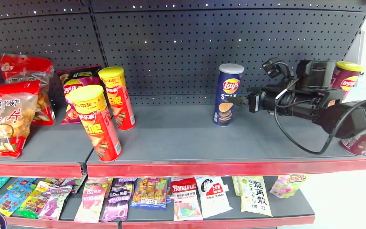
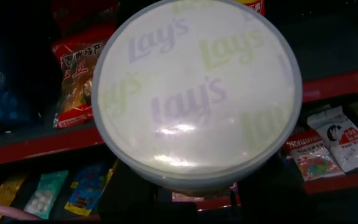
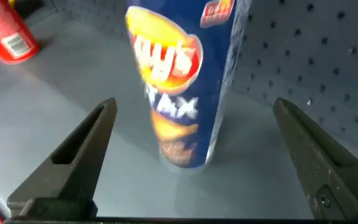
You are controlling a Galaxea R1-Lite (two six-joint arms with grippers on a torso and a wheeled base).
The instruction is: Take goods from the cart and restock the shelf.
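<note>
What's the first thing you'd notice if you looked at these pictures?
The tall blue chip can standing alone in the middle of the top shelf grabs you first, with the right end effector open beside it. Next comes the big pale lid looming close in the left wrist view. Then there are the two red cans with yellow lids toward the shelf's left.

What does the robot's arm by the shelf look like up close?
The right arm is black, built of chunky round and boxy sections, with a thin black cable looping beneath it. Its jaws are two dark, flat wedges that taper towards the tips.
</note>
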